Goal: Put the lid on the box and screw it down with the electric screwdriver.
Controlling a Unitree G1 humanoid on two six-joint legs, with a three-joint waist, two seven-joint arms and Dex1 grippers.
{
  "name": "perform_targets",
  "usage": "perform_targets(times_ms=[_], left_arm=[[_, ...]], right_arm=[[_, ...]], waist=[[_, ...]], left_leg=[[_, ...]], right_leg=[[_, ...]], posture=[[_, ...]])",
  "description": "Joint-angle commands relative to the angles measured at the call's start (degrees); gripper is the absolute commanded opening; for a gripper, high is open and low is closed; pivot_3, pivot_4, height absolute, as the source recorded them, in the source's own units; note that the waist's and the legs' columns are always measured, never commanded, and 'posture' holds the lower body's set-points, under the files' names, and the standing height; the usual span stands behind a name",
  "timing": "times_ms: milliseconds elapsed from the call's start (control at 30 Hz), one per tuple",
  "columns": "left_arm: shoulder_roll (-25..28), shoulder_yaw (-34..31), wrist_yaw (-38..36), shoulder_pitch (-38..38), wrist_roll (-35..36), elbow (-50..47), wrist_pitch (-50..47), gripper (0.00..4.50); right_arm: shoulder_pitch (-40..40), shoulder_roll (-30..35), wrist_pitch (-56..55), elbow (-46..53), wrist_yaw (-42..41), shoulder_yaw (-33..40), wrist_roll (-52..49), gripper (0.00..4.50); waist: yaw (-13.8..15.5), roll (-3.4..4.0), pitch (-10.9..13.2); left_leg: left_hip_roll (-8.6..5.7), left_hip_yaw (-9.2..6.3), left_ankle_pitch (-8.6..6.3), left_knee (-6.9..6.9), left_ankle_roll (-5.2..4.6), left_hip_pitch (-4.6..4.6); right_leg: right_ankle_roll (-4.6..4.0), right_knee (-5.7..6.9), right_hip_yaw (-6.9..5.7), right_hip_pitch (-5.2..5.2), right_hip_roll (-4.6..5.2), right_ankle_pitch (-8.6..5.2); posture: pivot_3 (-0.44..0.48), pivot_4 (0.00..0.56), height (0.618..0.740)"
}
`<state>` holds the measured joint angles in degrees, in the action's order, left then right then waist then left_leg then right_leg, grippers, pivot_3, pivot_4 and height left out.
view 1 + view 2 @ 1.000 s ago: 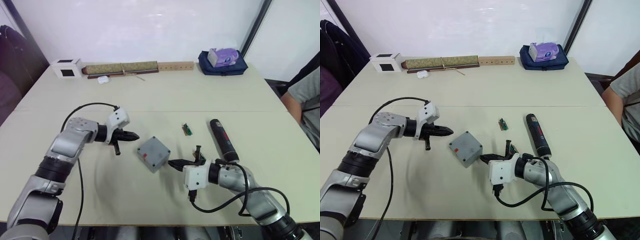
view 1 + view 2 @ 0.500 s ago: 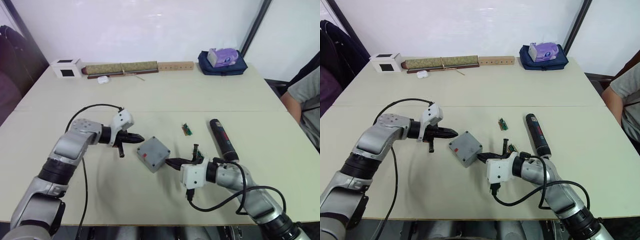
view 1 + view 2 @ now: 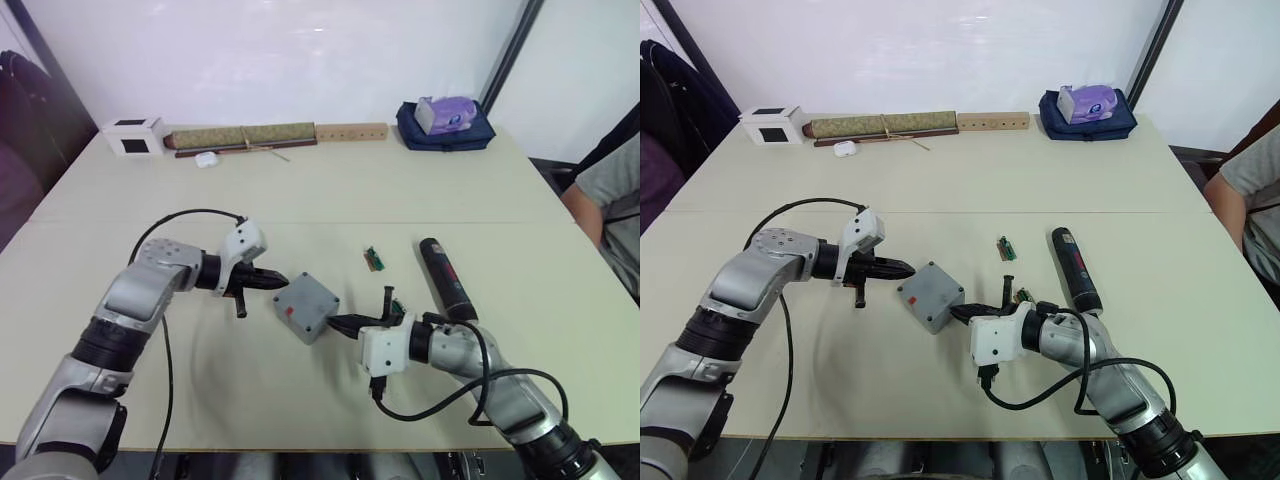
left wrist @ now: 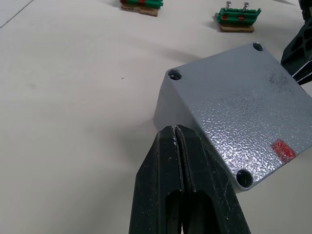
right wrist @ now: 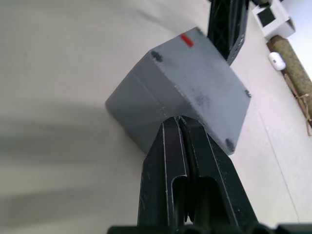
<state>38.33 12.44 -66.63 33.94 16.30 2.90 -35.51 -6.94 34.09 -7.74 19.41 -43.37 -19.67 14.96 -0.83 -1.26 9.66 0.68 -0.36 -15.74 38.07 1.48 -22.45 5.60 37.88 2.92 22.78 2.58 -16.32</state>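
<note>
Head camera first: one grey box [image 3: 306, 308] sits on the beige table [image 3: 300, 180], lid [image 3: 931, 291] already on top of it, red spot on the lid. The left gripper [image 3: 280, 281] pokes in from the robot's left with its tip right at the box's edge, and the right gripper [image 3: 338, 324] does the same from the other side, so the box is sandwiched between the two tips. One electric screwdriver [image 3: 446, 280] lies flat on the table to the robot's right of the box, untouched. Two small green circuit boards: one [image 3: 374, 259] beyond the box, another [image 3: 396, 305] just by the right gripper. Along the far edge there's one white cube with a black face [image 3: 133, 136], one long rolled mat [image 3: 241, 136], one wooden strip [image 3: 352, 131] and one dark bag with a tissue pack [image 3: 445, 120]. A person's arm [image 3: 605, 200] shows at the right edge.

Left wrist view: both black fingers [image 4: 161, 180] are pressed together, tip touching the box wall under the lid. Three screw holes visible in the lid corners, and both green boards in the background.

Right wrist view: fingers [image 5: 165, 165] also squeezed together with nothing between them, tip against the box's side wall.
</note>
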Motion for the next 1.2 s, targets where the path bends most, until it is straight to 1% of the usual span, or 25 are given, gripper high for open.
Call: perform_targets(times_ms=[33, 100, 300, 433, 600, 733, 933, 1200], left_arm=[[-0.07, -0.98, 1.44, 0.87, -1.71, 2.73, 3.30, 0.00], [-0.12, -0.32, 1.30, 0.32, -2.44, 3.67, 4.46, 0.00], [-0.61, 0.58, 0.58, -1.73, -2.20, 1.82, 3.49, 0.00], [-0.42, 1.23, 0.12, -4.78, -0.70, -4.24, 0.43, 0.00], [-0.19, 0.05, 1.82, -8.09, 1.27, -12.00, -3.96, 0.00], [1.04, 0.49, 2.30, -10.85, 0.82, -16.47, -4.88, 0.00], [0.22, -0.57, 4.54, -12.09, 1.56, -17.47, -6.52, 0.00], [-0.16, -0.85, 5.79, -10.36, 1.29, -14.67, -5.15, 0.00]], right_arm=[[0.89, 1.12, 0.67, 1.59, -0.99, 0.58, -0.63, 0.01], [0.95, 0.93, 0.98, 1.15, -0.86, 0.23, -0.29, 0.01], [-1.23, -1.32, 1.67, -1.36, -0.19, -1.16, 1.04, 0.01], [-4.51, -2.82, 1.76, -4.14, 0.58, -1.22, 1.46, 0.01], [-5.89, -1.87, 1.53, -6.19, 1.42, -0.27, 2.66, 0.01], [-6.06, -1.28, 1.34, -6.90, 1.48, 0.90, 2.28, 0.01], [-5.84, -0.88, 0.91, -6.93, 1.03, 0.66, 2.15, 0.01], [-4.68, -1.16, 1.50, -5.29, 0.42, 0.22, 1.70, 0.01]], waist=[[0.01, 0.00, 0.00], [-0.01, 0.00, 0.00], [-0.05, 0.00, 0.00], [-0.12, 0.01, 0.01], [-0.08, 0.02, 0.01], [-0.06, 0.02, 0.01], [-0.02, 0.01, 0.01], [-0.02, 0.02, 0.01]], left_leg=[[0.00, 0.00, 0.00, 0.00, 0.00, 0.00], [0.00, 0.00, 0.00, 0.00, 0.00, 0.00], [0.01, 0.00, 0.00, 0.00, 0.00, 0.00], [0.03, 0.01, 0.00, 0.00, 0.00, 0.00], [0.07, 0.00, 0.00, 0.00, 0.00, 0.00], [0.07, 0.00, 0.00, 0.00, 0.00, 0.00], [0.08, 0.00, 0.00, 0.00, 0.00, 0.00], [0.07, 0.00, 0.00, 0.00, 0.00, 0.00]], right_leg=[[0.00, 0.00, 0.00, 0.00, 0.00, 0.00], [0.00, 0.00, 0.00, 0.00, 0.00, 0.00], [0.00, 0.01, 0.00, 0.01, -0.01, 0.00], [0.00, 0.01, 0.01, 0.01, 0.01, 0.00], [0.00, 0.01, 0.01, 0.01, 0.05, 0.00], [0.00, 0.00, 0.01, 0.00, 0.05, 0.00], [0.00, 0.00, 0.01, 0.00, 0.05, 0.00], [-0.01, 0.00, 0.01, 0.00, 0.05, 0.00]], posture=[[0.000, 0.150, 0.740], [0.000, 0.150, 0.740], [0.000, 0.150, 0.740], [0.000, 0.150, 0.740], [0.000, 0.150, 0.740], [0.000, 0.150, 0.740], [0.000, 0.150, 0.740], [0.000, 0.150, 0.740]])
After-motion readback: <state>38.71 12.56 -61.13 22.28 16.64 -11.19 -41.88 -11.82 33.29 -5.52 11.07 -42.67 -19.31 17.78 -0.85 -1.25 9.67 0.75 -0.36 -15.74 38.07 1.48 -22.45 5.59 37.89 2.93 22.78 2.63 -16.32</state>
